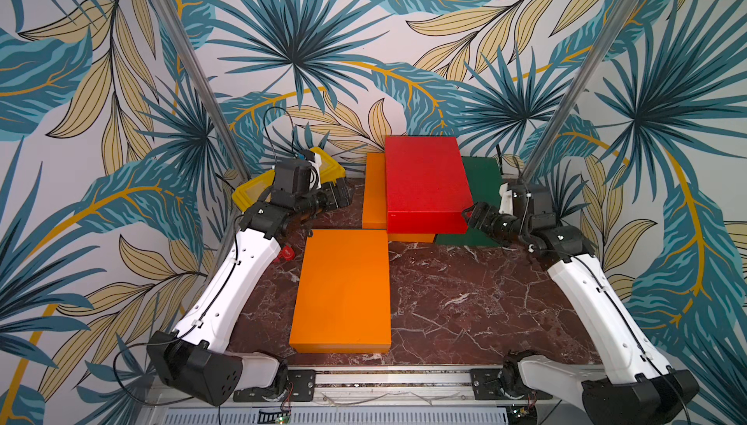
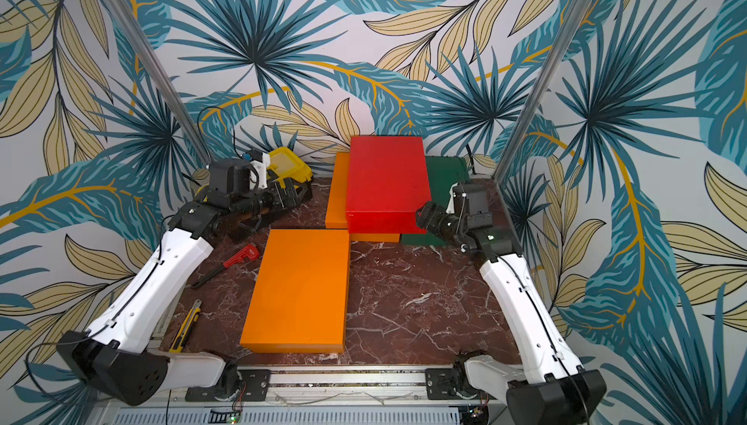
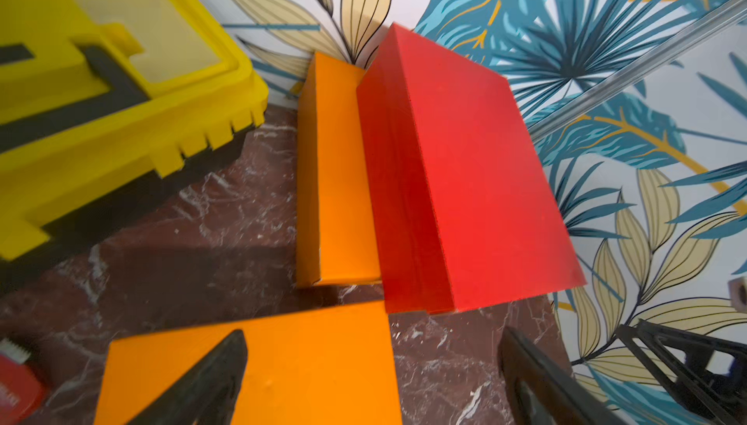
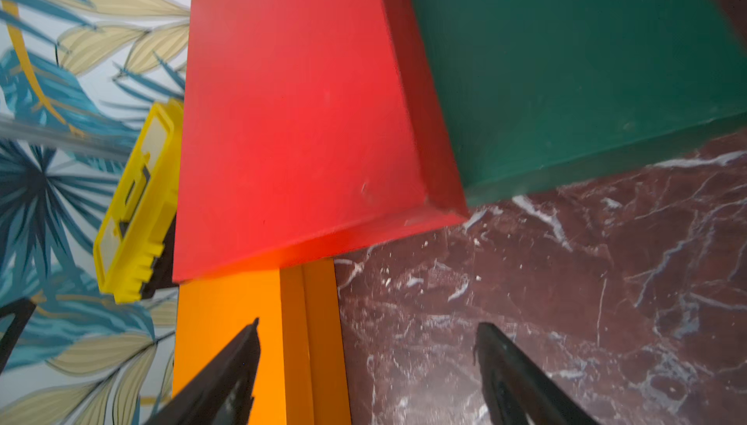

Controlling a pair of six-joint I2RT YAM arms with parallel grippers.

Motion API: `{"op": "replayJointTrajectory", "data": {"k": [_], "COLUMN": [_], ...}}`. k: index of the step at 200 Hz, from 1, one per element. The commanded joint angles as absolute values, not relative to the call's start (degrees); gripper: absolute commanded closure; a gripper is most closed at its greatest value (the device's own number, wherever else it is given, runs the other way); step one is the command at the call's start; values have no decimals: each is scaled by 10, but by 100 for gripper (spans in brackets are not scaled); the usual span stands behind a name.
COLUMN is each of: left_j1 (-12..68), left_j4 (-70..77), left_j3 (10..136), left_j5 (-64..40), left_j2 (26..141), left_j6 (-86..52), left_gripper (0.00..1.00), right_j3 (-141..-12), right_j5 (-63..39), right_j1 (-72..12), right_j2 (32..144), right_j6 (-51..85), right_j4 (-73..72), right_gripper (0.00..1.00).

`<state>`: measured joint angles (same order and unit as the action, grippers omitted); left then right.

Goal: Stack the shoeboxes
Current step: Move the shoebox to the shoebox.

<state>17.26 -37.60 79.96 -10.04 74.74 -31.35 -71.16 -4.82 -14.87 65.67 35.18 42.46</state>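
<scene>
Both pairs of jaws stand apart and empty, the red box lying lengthwise toward the wall between them, nearest the right jaws.

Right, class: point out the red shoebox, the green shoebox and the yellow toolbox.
red shoebox (image 1: 426, 174): in a top view, middle of its lid.
green shoebox (image 4: 566, 59): right wrist view, middle of its lid.
yellow toolbox (image 3: 40, 10): left wrist view, plain yellow part of its lid.
</scene>
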Motion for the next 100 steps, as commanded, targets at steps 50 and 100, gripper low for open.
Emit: {"op": "replayJointTrajectory", "data": {"k": [50, 100], "left_j1": [153, 124], "left_j4": [-458, -486], "left_j3": [644, 590], "left_j5": [-59, -70], "left_j2": [618, 579], "left_j6": [-323, -334], "left_gripper": [1, 1], "right_j3": [-554, -536], "right_j5": [58, 29], "right_j1": [-409, -525], "right_j2": [602, 726], "right_j6": [475, 481], "right_j4": [374, 207], "right_gripper": [15, 10]}}
